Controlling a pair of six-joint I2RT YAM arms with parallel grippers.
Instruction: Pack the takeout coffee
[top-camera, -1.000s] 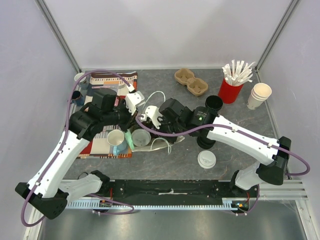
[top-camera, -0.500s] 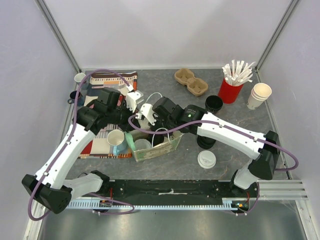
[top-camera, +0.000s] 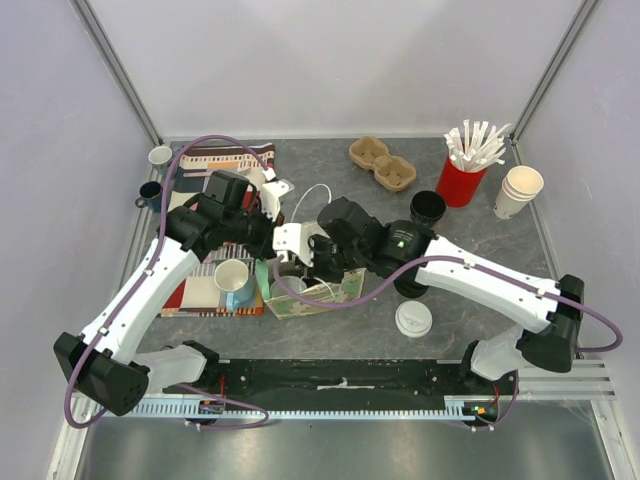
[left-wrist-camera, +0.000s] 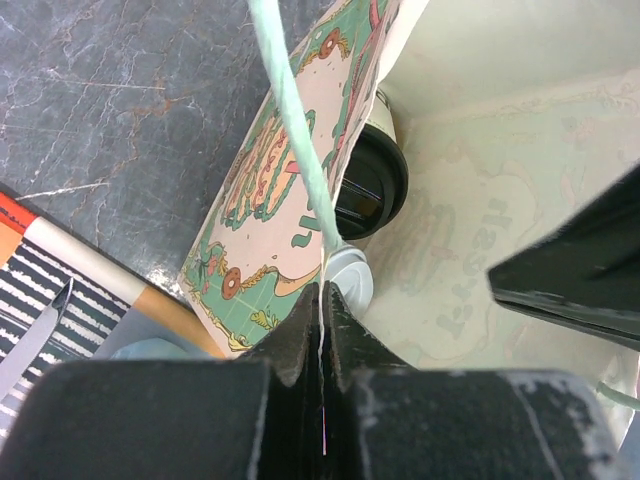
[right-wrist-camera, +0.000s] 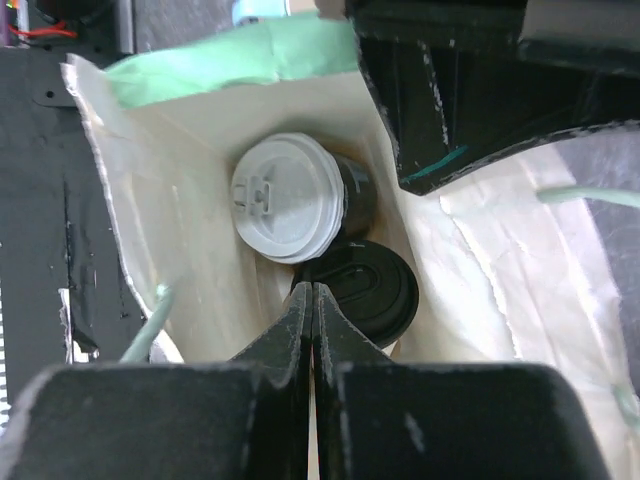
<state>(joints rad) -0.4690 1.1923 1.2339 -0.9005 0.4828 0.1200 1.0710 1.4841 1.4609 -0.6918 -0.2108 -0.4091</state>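
Under the right gripper (right-wrist-camera: 313, 300) you look into a printed paper bag (right-wrist-camera: 160, 200), with a black lid (right-wrist-camera: 365, 285) inside it just past the tips. Well off to that gripper's right stand a black cup (top-camera: 428, 208), a red cup (top-camera: 458, 185) of white sticks (top-camera: 475, 145), stacked paper cups (top-camera: 520, 190) and a cardboard carrier (top-camera: 382, 165). Near the left gripper (left-wrist-camera: 322, 300), a teal mug (top-camera: 233, 280) sits on a patterned mat (top-camera: 215, 160)

The bag (left-wrist-camera: 265, 190) is creased, matt printed paper with a twisted pale-green paper handle (left-wrist-camera: 293, 120), over a dark grey, stone-veined matt tabletop (left-wrist-camera: 120, 100). Inside it, the white lid (right-wrist-camera: 285, 197) is smooth plastic and the black lid (right-wrist-camera: 362, 285) is plastic with a slight sheen. The tray (top-camera: 381, 165) looks like rough brown moulded pulp.
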